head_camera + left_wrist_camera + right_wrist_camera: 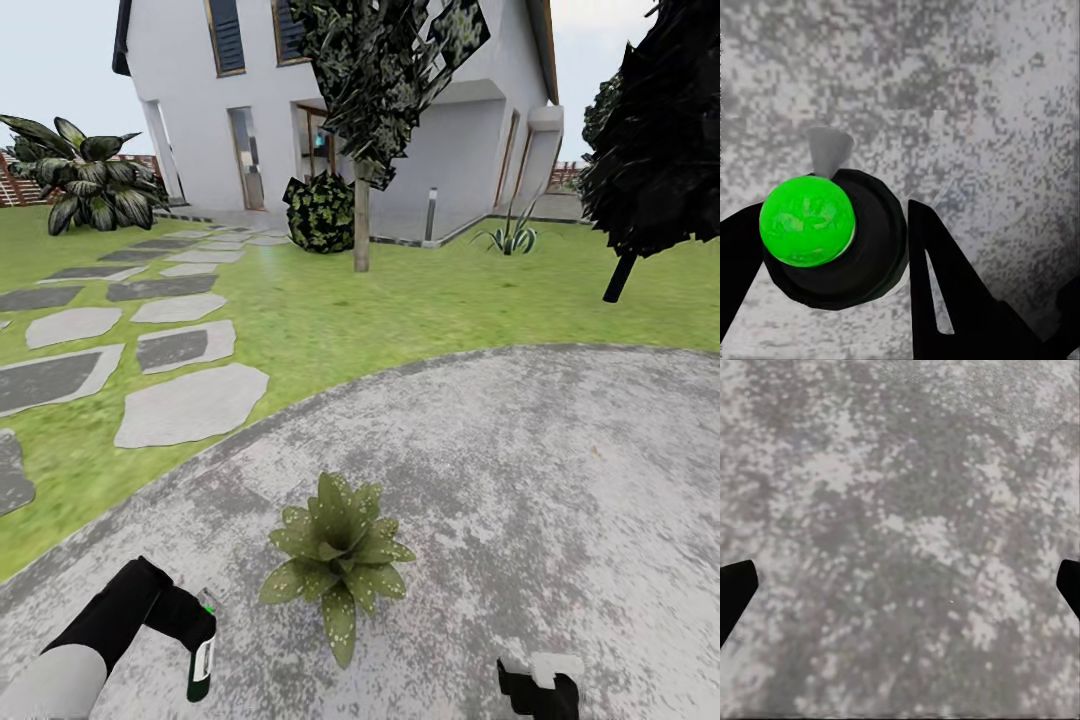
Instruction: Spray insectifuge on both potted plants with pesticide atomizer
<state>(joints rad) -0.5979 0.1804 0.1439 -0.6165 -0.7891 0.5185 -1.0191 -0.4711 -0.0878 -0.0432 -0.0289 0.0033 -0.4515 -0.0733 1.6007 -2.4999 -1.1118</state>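
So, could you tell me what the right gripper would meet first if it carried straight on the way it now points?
Probably the grey stone patio. The right gripper looks straight down on its speckled surface, fingers spread wide with nothing between them. How far off it lies can't be judged.

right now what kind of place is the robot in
A house garden, by the look of it: a green lawn with stepping stones, a round grey stone patio holding a potted plant, and a white house behind.

Flat, even daylight, bright, no clear light source. Almost no cast shadows on patio (pixel 560 480) or lawn (pixel 330 310). Trees (pixel 660 130) render near-black. Wide-angle stretch at head-view edges. Wrist views coarse, pixelated texture, soft blur.
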